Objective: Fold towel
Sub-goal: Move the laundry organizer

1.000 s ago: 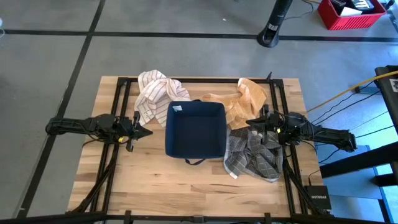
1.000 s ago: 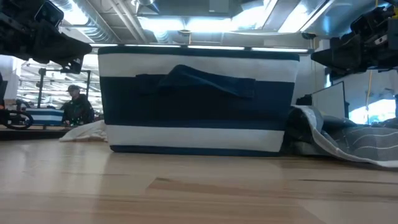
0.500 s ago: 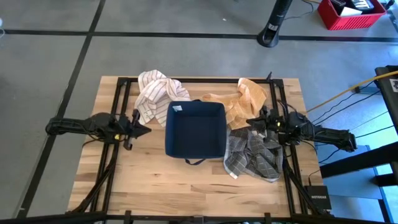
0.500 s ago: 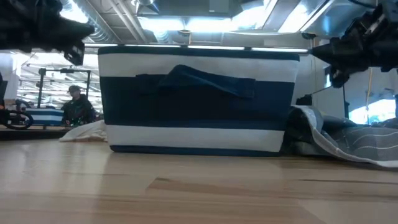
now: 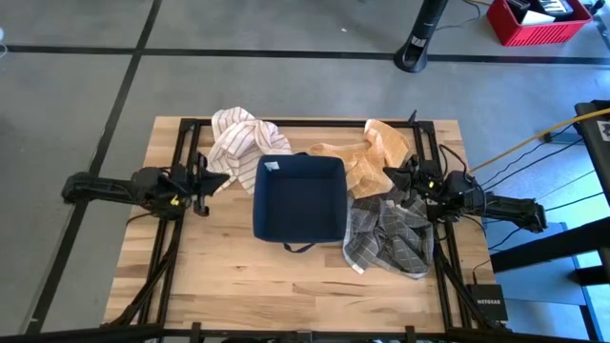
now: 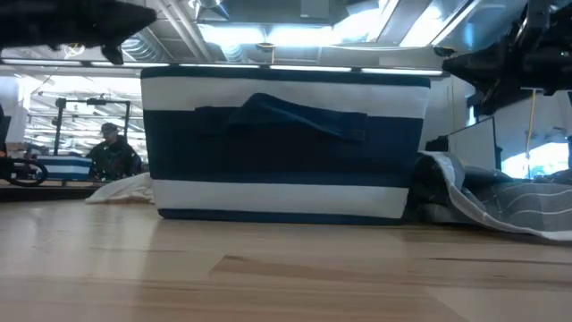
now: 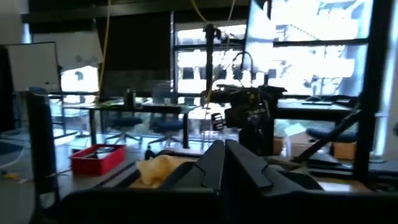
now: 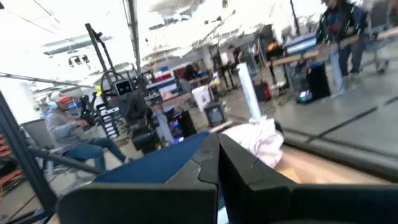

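Three crumpled towels lie on the wooden table around a navy basket (image 5: 297,160). A white striped towel (image 5: 236,143) lies at the far left. A tan one (image 5: 367,152) lies at the far right, and a grey checked one (image 5: 389,238) at the right, against the basket's side. My left gripper (image 5: 227,177) hovers shut left of the basket, pointing at it, above the table. My right gripper (image 5: 386,171) hovers shut right of the basket, over the edge where the tan and grey towels meet. In the low view my right gripper stands at about the height of the basket's rim, my left one above it.
Black frame rails (image 5: 186,152) run along the table's left, right and far sides. The bare wood (image 5: 248,276) in front of the basket is free room. A seated person (image 6: 112,152) shows in the room beyond. A red bin (image 5: 538,21) stands on the floor.
My left gripper has risen and tipped its fingers upward, from just below the basket's rim to above it in the low view. My right gripper has rolled about its own axis and tipped up a little, staying nearly in place. Both stay shut. The towels have not moved.
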Controlling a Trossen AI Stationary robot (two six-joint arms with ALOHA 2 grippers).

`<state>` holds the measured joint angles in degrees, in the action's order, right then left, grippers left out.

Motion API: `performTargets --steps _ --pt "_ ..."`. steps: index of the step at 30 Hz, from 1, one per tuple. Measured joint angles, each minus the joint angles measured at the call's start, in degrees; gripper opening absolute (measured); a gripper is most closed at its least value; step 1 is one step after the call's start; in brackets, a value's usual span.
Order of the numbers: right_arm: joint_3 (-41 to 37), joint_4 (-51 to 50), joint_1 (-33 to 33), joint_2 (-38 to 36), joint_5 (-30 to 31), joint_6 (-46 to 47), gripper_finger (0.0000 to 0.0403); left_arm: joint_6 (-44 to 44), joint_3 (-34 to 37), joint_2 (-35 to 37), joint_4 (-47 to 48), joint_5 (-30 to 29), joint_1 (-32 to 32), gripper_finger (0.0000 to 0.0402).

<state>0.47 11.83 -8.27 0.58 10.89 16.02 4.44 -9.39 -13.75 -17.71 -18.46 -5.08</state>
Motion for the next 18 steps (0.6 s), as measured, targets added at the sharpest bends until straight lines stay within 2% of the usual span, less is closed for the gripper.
performTargets --steps 4,7,10,13,15,18 --pt "0.0 1.5 0.0 0.0 2.2 -1.5 0.0008 -2.4 -9.4 -11.9 9.0 -1.6 0.0 0.0005" --pt "0.0 1.3 0.0 0.0 2.4 -2.3 0.0008 -4.8 -18.8 -21.9 20.9 -2.9 0.0 0.0005" --pt "0.0 1.6 0.0 0.0 2.4 -3.7 0.0008 -0.5 -30.5 -32.0 34.2 -5.2 1.0 0.0005" --pt "0.5 1.9 0.0 0.1 3.7 -5.6 0.0008 -0.8 -40.2 -40.4 43.8 -6.4 3.6 0.0005" --pt "1.8 1.7 0.0 1.4 4.1 -6.8 0.0008 -4.3 -43.5 -44.6 50.1 -6.4 5.2 0.0005" --pt "4.2 1.9 0.0 5.5 5.2 -8.8 0.0008 -8.6 -44.2 -47.9 56.7 -6.3 7.0 0.0006"
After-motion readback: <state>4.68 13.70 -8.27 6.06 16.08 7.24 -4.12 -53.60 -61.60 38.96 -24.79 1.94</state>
